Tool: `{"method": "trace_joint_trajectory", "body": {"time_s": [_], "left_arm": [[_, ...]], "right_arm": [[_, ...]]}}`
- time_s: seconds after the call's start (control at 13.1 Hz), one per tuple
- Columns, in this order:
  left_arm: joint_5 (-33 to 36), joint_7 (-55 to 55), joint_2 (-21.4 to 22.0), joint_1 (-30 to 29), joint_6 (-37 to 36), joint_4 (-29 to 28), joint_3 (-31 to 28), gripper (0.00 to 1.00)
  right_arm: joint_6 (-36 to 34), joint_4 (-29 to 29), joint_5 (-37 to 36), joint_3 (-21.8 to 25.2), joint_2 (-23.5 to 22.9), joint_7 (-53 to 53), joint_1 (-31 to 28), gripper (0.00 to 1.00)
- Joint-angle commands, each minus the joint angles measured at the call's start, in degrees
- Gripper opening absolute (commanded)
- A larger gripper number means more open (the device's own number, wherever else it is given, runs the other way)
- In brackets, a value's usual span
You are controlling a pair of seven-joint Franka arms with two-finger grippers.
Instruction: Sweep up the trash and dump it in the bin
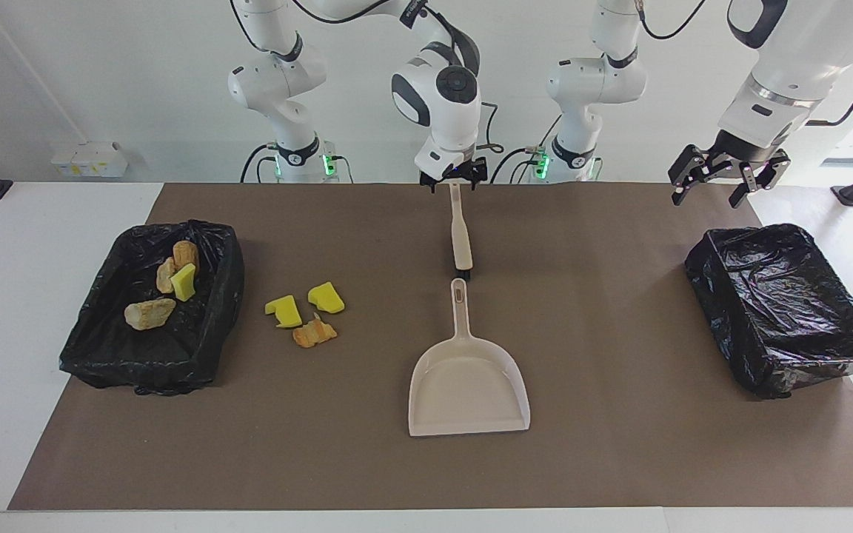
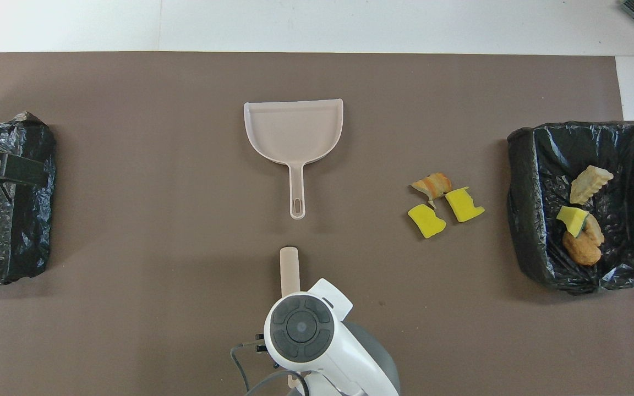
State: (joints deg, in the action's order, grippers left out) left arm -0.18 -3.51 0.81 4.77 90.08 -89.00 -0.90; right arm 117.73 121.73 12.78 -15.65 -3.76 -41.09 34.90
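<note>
Seven bits of trash are in sight: three loose on the brown surface (image 1: pixel 619 459), namely two yellow wedges (image 1: pixel 283 311) and one orange striped lump (image 1: pixel 315 334), and four in the black-lined bin (image 1: pixel 219 296) at the right arm's end, which look like three tan lumps (image 1: pixel 149 313) and one yellow wedge. The loose three lie just beside that bin, between it and the dustpan. There are two bins; the second bin (image 1: pixel 723 296), at the left arm's end, holds no visible trash. One beige dustpan (image 1: pixel 469 385) lies mid-surface, its handle toward the robots, and one beige brush (image 1: pixel 460 233) lies nearer to the robots, in line with that handle. The right pincer (image 1: pixel 454 178) stands over the brush's handle end, fingers spread wide, holding nothing. The left pincer (image 1: pixel 715 183) hangs wide and empty over the edge of the second bin. The facing view shows both pincers whole; the overhead view hides the right one under the arm's wrist and shows only a dark edge of the left pincer (image 2: pixel 3 168).
</note>
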Motion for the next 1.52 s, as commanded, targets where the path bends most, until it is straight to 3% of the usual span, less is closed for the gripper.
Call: {"method": "trace_joint_trajectory", "body": {"time_s": [0.0,0.15,0.23,0.38,0.46,0.91,1.22,1.45], "left_arm": [[0.6,-0.4,0.4,0.9,-0.7,0.1,-0.9,1.0],[0.6,-0.4,0.4,0.9,-0.7,0.1,-0.9,1.0],[0.6,-0.4,0.4,0.9,-0.6,0.1,-0.9,1.0],[0.6,-0.4,0.4,0.9,-0.7,0.1,-0.9,1.0],[0.6,-0.4,0.4,0.9,-0.7,0.1,-0.9,1.0],[0.5,-0.6,0.7,1.8,-1.3,0.0,-0.3,1.0],[0.3,0.0,0.9,3.7,0.6,-1.1,2.4,1.0],[-1.3,0.0,0.7,8.0,8.2,-5.6,2.4,1.0]], "right_arm": [[6.6,5.5,1.4,0.2,0.8,-0.8,1.5,1.0],[7.7,5.9,1.4,0.3,-0.4,-0.7,2.4,1.0],[7.8,5.9,1.4,0.2,-0.4,-0.4,2.4,0.86],[7.9,5.9,1.4,0.3,-0.5,0.1,2.3,0.24],[7.9,5.9,1.4,0.3,-0.5,0.0,2.3,0.03],[4.6,1.9,1.2,0.7,-1.4,0.3,1.2,0.0],[-9.1,1.9,1.3,0.6,9.4,0.8,-7.1,0.0],[-17.9,1.8,1.2,0.9,13.6,5.4,-14.2,0.0]]}}
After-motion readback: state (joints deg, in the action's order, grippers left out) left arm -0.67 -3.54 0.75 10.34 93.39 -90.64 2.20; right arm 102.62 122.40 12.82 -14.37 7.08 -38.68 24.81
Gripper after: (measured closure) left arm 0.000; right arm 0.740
